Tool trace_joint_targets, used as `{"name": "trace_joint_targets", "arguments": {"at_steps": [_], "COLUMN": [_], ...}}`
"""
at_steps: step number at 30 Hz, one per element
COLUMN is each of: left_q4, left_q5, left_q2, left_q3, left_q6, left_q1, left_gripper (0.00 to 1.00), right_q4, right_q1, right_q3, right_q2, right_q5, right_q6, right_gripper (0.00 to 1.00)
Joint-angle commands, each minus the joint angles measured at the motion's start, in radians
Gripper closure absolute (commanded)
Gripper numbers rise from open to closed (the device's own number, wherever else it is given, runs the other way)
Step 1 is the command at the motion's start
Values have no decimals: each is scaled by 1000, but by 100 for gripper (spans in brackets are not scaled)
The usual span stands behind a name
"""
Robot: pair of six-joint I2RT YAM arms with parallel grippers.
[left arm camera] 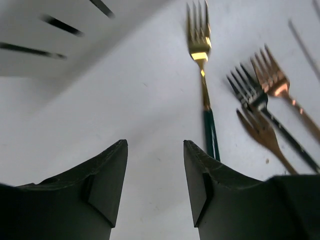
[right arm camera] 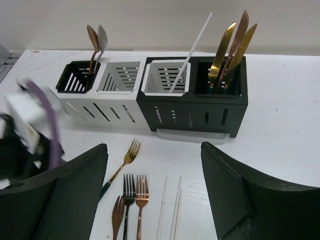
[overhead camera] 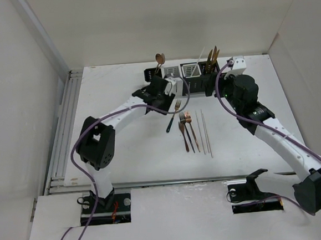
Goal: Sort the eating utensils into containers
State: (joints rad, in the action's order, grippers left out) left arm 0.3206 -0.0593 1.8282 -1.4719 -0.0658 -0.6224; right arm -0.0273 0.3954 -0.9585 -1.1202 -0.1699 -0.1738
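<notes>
White worktop (overhead camera: 124, 156) in front of the holders (right arm camera: 192, 95) carries loose forks (right arm camera: 129, 184) — left pincer (left arm camera: 155, 145) and right pincer (right arm camera: 154, 146) both gape empty — tightly bunched handles could cause a double pick.

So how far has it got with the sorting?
Partly done: two spoons, one white stick and three gold pieces stand in the holders. Nothing is in hand; both jaws are open and empty. Four forks and a few white sticks are left on the table.

Four slotted holders (right arm camera: 190, 117), four forks (right arm camera: 129, 189) lying flat, two spoons (right arm camera: 93, 37), three gold knives (right arm camera: 235, 42), one upright white stick (right arm camera: 192, 50).
</notes>
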Motion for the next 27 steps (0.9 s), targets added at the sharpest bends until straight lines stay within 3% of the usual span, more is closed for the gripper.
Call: {"name": "trace_joint_targets", "arguments": {"at_steps": [1,10,15,20,21,23,27], "left_q4": [46,-40,-8,5,18,55,78], "left_q5": [120,164,125,90,101,119,141], "left_q2": [19,112,187,226,244,276,254], "left_q3": [45,84,73,101,101,59,48], "left_q6": [-14,-3,30,49,61,72,72], "left_q1": [-23,-97,-97,-85,-71,-47,-36], "left_gripper": [55,50,52,68,81,97,100], "right_q4": [18,67,98,107,107,107,107], "right_q1": [22,42,42,42,42,42,42], "right_q3": [-14,13,14,14,14,14,4], "right_q2": [26,68,111,143,143,143,143], "right_q5": [-28,-66,-114,-157,-157,-166,-166], "right_q6": [-15,-33,-33,-33,-24,-24,-13], "right_gripper": [20,20,20,20,20,20,20]}}
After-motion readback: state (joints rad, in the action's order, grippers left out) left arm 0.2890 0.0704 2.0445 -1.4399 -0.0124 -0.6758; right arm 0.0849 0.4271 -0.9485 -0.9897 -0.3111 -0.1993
